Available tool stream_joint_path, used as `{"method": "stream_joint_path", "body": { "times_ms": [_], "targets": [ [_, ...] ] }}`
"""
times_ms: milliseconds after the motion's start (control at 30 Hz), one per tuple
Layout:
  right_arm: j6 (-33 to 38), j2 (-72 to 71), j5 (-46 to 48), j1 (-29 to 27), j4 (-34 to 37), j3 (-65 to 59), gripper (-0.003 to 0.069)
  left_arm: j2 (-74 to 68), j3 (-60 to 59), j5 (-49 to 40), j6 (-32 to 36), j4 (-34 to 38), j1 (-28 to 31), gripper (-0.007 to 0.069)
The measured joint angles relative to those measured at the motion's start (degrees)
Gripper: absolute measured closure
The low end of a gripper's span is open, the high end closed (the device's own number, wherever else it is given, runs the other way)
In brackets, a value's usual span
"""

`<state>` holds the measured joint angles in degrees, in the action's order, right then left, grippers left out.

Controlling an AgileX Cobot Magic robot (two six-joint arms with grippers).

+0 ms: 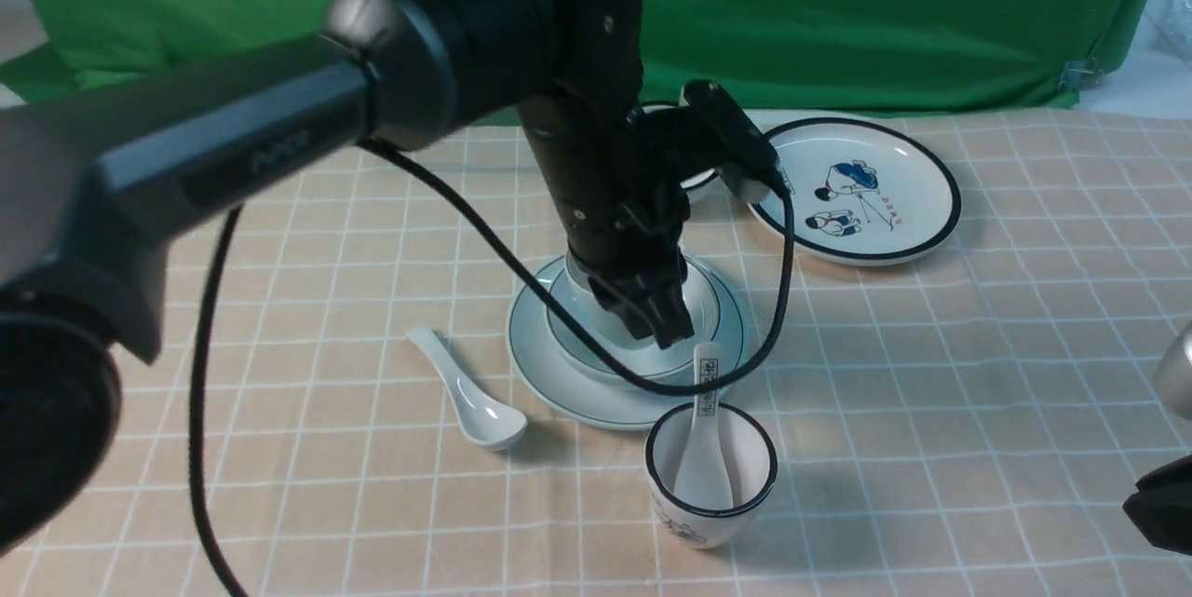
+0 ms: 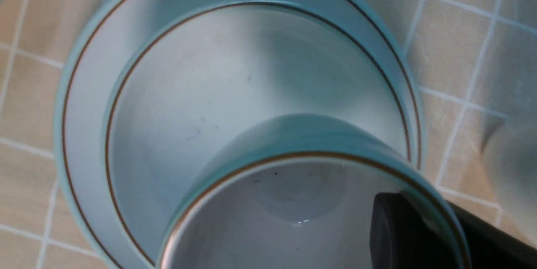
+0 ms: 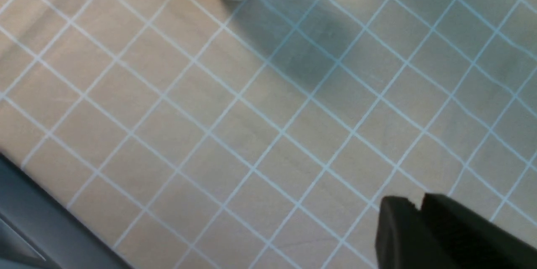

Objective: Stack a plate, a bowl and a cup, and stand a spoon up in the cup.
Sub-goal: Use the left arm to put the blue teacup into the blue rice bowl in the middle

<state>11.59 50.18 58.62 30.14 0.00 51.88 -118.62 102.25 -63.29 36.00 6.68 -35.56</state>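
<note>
pinching the plain cup (image 2: 277,210) by its wall with the left gripper (image 2: 409,206), jaws nearly closed, one fingertip inside; over the bowl (image 2: 188,84) (touching or not, hard to tell), with the bowl on the plate (image 2: 88,105). beside them, a lettered spoon (image 1: 706,462) in the black-rimmed cup (image 1: 694,518); on the cloth (image 1: 317,448), the plain spoon (image 1: 489,420). at far right, the right gripper (image 3: 417,208), tips together, empty.

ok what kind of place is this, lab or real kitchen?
Probably a robot test bench: a green cloth backdrop, a robot arm over a checked tablecloth, and crockery set out on it.
</note>
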Motion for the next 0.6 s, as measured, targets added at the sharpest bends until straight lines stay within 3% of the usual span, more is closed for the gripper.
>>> {"method": "stream_joint_path", "body": {
  "times_ms": [333, 433, 600],
  "targets": [
    [-0.4, 0.0, 0.2, 0.0, 0.0, 0.0, 0.0545, -3.5, -0.3, 4.4, -0.1, -2.5, -0.2, 0.0564],
    [-0.4, 0.0, 0.2, 0.0, 0.0, 0.0, 0.054, -3.5, -0.3, 4.6, 0.0, -2.2, -0.2, 0.0498],
    [-0.4, 0.0, 0.2, 0.0, 0.0, 0.0, 0.0535, -3.2, -0.3, 5.2, -2.5, -2.3, -0.2, 0.0317]
  ]
}}
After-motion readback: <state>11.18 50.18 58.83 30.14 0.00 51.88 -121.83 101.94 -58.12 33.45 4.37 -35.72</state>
